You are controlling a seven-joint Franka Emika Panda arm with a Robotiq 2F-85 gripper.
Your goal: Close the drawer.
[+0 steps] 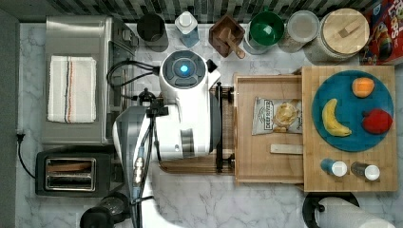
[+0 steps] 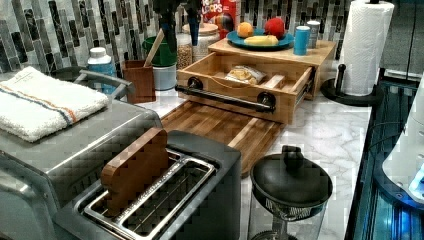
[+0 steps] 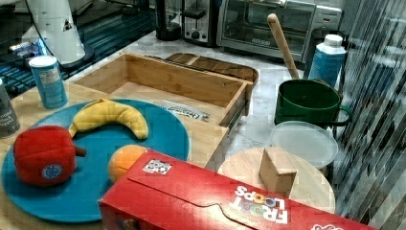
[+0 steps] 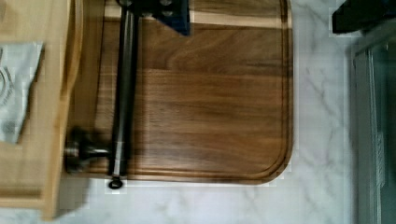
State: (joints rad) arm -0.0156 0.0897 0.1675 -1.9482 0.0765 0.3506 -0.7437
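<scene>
The drawer stands pulled well out of the light wooden cabinet, toward 9 o'clock in the top view, its front overhanging the dark cutting board. Its long black bar handle runs across that front. The gripper hangs above the handle end of the drawer in the left view; it is wide open, and in the wrist view a dark part of it sits right by the bar.

To do this step well, I judge the arm should press squarely near the middle of the bar or the drawer front and drive straight toward 3 o'clock in the top view — an off-centre push could skew the box in its slot.

Around it: a toaster oven with a striped towel at 9 o'clock, a toaster at 8 o'clock, and a paper towel roll. On the cabinet top a blue plate carries a banana, an orange and a red fruit. Inside the drawer lie a chip bag and a small wooden stick — both low, so I expect they clear the cabinet edge. Nothing blocks the path.
</scene>
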